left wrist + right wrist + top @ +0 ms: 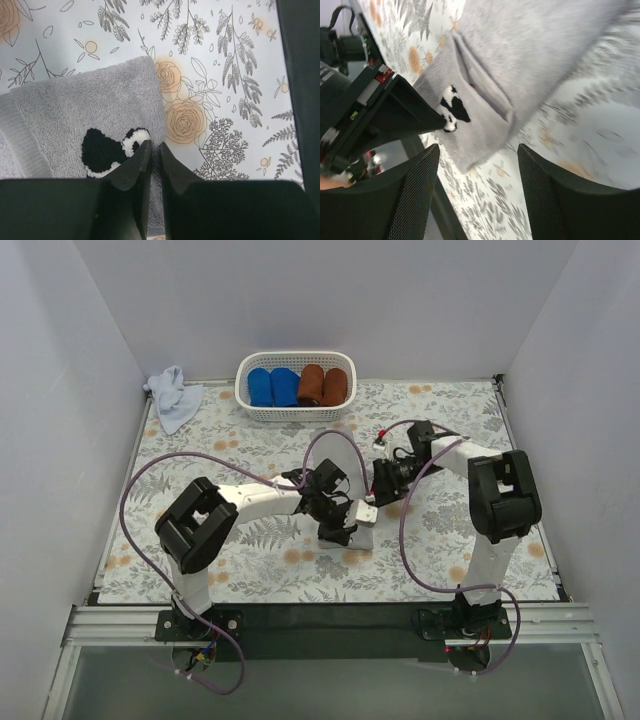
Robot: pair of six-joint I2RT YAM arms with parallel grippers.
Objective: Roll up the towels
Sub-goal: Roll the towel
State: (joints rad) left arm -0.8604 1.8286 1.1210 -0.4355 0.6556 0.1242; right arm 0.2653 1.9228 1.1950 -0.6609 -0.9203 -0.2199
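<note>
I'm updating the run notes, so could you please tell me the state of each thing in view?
grey towel: unrolled, edge pinched by left claw.
pale blue towel: crumpled, unrolled, beside the basket.
basket: upright, holding four rolls.
blue rolls: rolled, in basket.
rust-brown rolls: rolled, in basket.
left claw: closed on grey towel's edge.
right claw: open, empty.

White basket [295, 412], blue rolls [262, 388], brown rolls [312, 385], floral tablecloth [250, 570]

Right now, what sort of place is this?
Probably a robot test cell for laundry practice: plain white walls box in a floral-covered table, the left arm and right arm are bolted at its near edge, and a white basket holds rolled cloths.
</note>
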